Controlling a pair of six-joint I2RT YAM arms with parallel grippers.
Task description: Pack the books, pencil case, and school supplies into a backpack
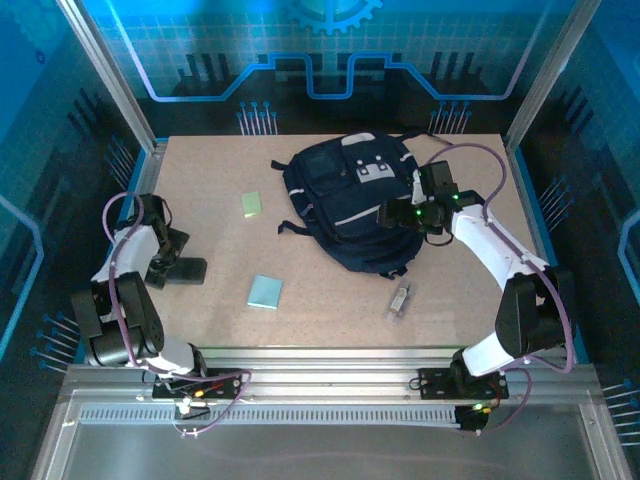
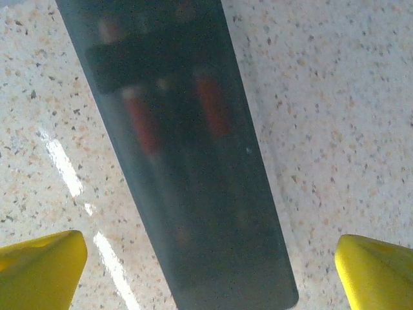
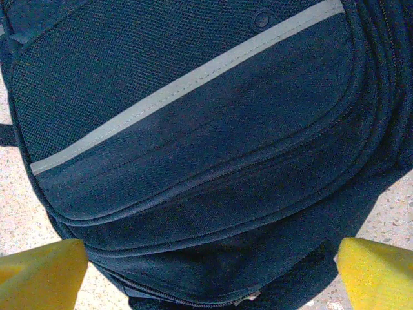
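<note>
Speckled beige table [image 1: 210, 170] carries the backpack [image 1: 345, 200] far of centre, white patch up; pencil case [image 2: 187, 161] flat near the left edge; left gripper [image 2: 210, 271] over it, fingers wide apart either side; right gripper [image 3: 210, 274] over the backpack's right side, fingers likewise spread; pale-green block [image 1: 251, 204], teal pad [image 1: 265, 292] and clear tube [image 1: 400, 298] lie loose, well apart.
</note>
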